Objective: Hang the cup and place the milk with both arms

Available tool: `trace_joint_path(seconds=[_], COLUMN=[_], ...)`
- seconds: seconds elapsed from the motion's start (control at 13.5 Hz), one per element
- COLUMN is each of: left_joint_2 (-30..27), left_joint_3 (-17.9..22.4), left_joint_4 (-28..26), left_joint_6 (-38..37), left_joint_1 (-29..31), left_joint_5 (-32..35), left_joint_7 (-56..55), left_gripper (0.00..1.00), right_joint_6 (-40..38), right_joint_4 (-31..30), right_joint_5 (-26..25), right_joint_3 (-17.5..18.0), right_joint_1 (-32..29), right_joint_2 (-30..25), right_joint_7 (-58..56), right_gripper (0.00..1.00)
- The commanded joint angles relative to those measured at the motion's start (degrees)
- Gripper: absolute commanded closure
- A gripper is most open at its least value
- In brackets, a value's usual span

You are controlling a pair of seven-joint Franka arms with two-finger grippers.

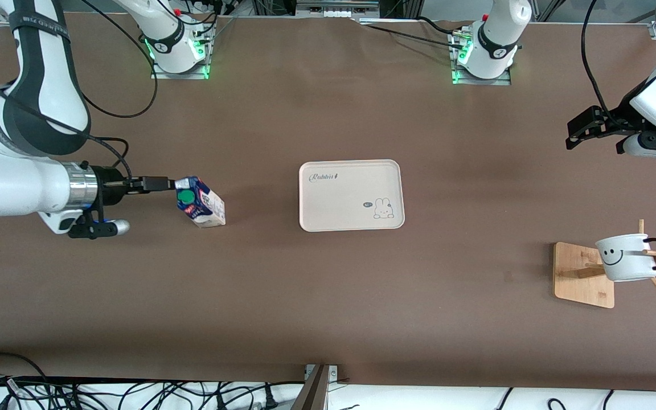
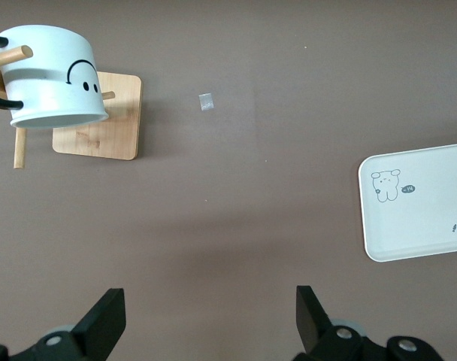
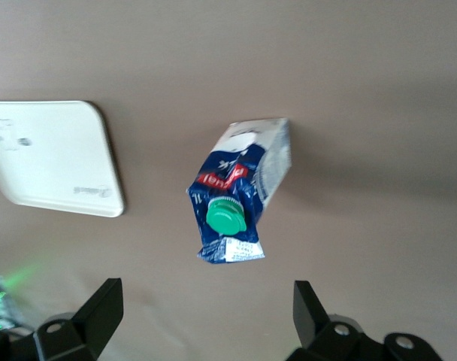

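Note:
The white smiley-face cup [image 1: 627, 257] hangs by its black handle on a peg of a wooden rack [image 1: 581, 276] toward the left arm's end; it also shows in the left wrist view [image 2: 52, 79]. The blue and white milk carton [image 1: 201, 204] with a green cap stands on the table toward the right arm's end, also in the right wrist view [image 3: 240, 188]. My right gripper [image 1: 163, 183] is open and empty beside the carton's top; its tips [image 3: 206, 308] stop short of it. My left gripper [image 1: 577, 134] is open and empty, raised over the table, apart from the rack [image 2: 210, 316].
A cream tray [image 1: 351, 171] with a rabbit drawing lies empty at the table's middle, seen in both wrist views [image 2: 416, 233] [image 3: 55, 154]. A small pale scrap [image 2: 206, 102] lies on the brown table near the rack's base [image 2: 101, 128].

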Motion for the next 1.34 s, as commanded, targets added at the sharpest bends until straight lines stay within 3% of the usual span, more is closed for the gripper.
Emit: trace_joint_path(seconds=[0.0,0.37,0.67,1.26], left_joint_2=[0.83,0.83,0.74,0.83], left_joint_3=[-0.1,-0.19,-0.1,-0.19], left_joint_4=[1.8,1.8,1.8,1.8], left_joint_6=[-1.09,-1.18,-1.18,-1.09], left_joint_1=[-0.11,-0.11,-0.11,-0.02], left_joint_5=[1.28,1.28,1.37,1.28], left_joint_7=[0.79,0.79,0.79,0.88], left_gripper=[0.0,0.0,0.0,0.0], right_joint_6=[-0.6,0.19,0.54,2.3], right_joint_4=[0.07,0.25,0.25,-0.28], right_joint_5=[-8.42,-17.22,-20.48,-20.05], right_joint_3=[0.72,0.54,0.37,3.88], right_joint_1=[-0.04,-0.12,-0.04,-6.62], right_joint_2=[-4.04,-9.23,-10.65,-16.09], right_joint_7=[-0.78,-3.94,-5.53,-6.42], right_gripper=[0.0,0.0,0.0,0.0])
